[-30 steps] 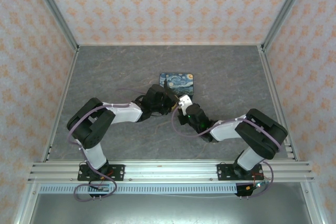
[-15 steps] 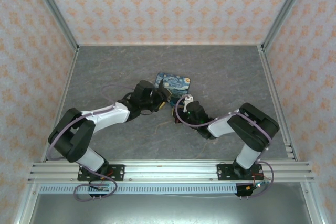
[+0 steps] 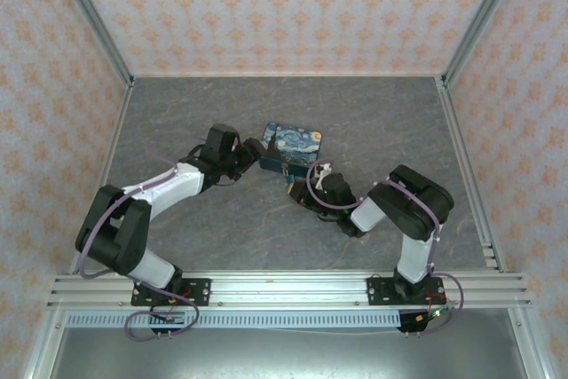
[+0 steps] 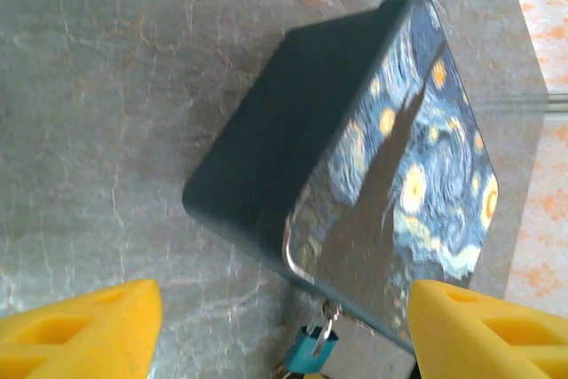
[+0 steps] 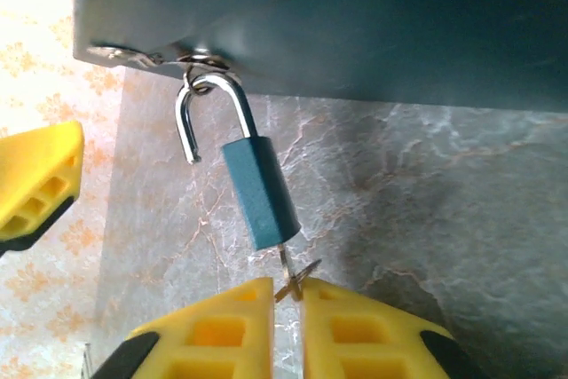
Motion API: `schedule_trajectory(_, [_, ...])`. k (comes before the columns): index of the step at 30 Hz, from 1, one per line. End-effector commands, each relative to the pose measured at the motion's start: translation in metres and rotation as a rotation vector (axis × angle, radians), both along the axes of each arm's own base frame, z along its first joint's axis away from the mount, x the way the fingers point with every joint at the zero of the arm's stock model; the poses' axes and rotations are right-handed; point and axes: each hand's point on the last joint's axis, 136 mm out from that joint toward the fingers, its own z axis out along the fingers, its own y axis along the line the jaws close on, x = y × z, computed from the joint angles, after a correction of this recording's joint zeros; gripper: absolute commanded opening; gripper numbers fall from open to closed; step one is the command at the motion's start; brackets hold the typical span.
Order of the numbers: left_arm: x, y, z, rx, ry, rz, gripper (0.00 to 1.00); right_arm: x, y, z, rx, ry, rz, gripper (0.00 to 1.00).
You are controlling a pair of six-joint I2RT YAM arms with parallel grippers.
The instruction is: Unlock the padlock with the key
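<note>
Blue tin (image 3: 295,141) sat mid-table, top view | left wrist: left gripper (image 4: 284,308) spread wide, empty; padlock (image 4: 311,348) hung off tin's front | right wrist: shackle open, right gripper (image 5: 287,312) near-closed about key (image 5: 293,278), perhaps gripping | padlock light, swinging, slick: pinch its flat sides

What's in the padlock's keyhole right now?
The key is in it: its head pokes out of the padlock at the bottom end, by the right gripper. The blade is hidden inside the body.

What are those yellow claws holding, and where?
Left gripper: nothing. Right gripper sits at the head of the key in the padlock; whether it pinches cannot be told.
</note>
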Motion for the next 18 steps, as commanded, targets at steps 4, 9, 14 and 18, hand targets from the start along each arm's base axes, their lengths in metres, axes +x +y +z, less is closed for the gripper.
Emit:
schedule_trajectory(4, [0.029, -0.006, 0.015, 0.080, -0.052, -0.116, 0.74, 0.002, -0.017, 0.019, -0.022, -0.055, -0.018, 0.49])
schedule_trajectory(9, [0.041, -0.018, 0.007, 0.086, -0.038, -0.183, 0.74, 0.007, -0.012, 0.045, -0.004, -0.136, 0.016, 0.63])
schedule_trajectory(14, [0.039, -0.022, -0.017, 0.096, 0.025, -0.222, 0.72, 0.025, -0.011, 0.064, 0.030, -0.178, 0.028, 0.64])
schedule_trajectory(18, [0.028, -0.019, -0.036, 0.111, 0.074, -0.227, 0.69, 0.041, -0.019, 0.065, 0.012, -0.192, 0.023, 0.64])
